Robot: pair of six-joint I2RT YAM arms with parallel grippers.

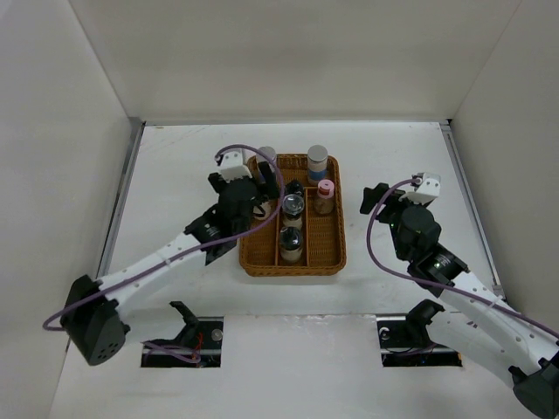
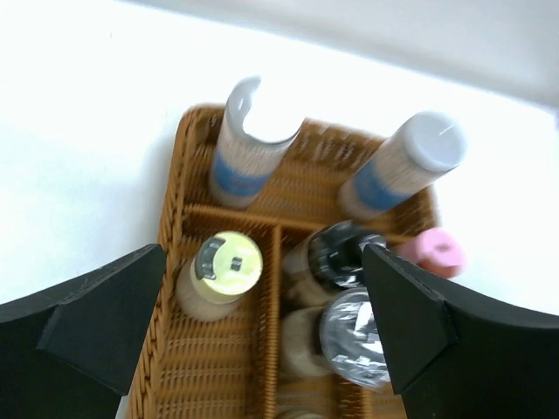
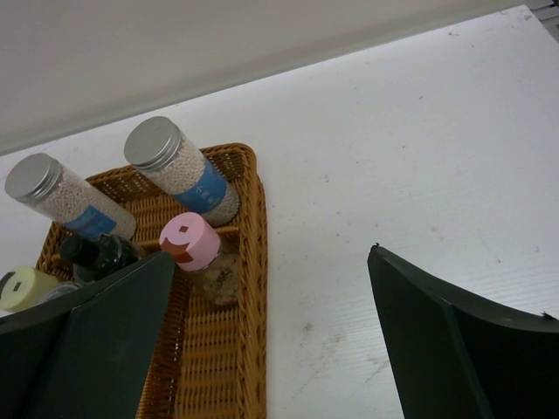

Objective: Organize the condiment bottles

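The condiment bottles stand in the brown wicker tray (image 1: 293, 267). Two silver-lidded, blue-labelled cylinders (image 1: 317, 161) (image 1: 267, 156) fill its far end. In front of them are a pink-topped shaker (image 1: 325, 195), a black-topped one (image 1: 294, 187) and two chrome-topped ones (image 1: 292, 208) (image 1: 291, 243). My left gripper (image 2: 262, 255) hangs open above the tray's left side. Below it a cream-coloured shaker (image 2: 224, 267) stands free, touching neither finger. My right gripper (image 3: 272, 253) is open over bare table just right of the tray's rim (image 3: 256, 262), with nothing in it.
White walls close in the table (image 1: 393, 157) on the left, back and right. The tray's near compartments (image 1: 323, 244) hold bottles. Both arms' purple cables loop above the table beside the tray.
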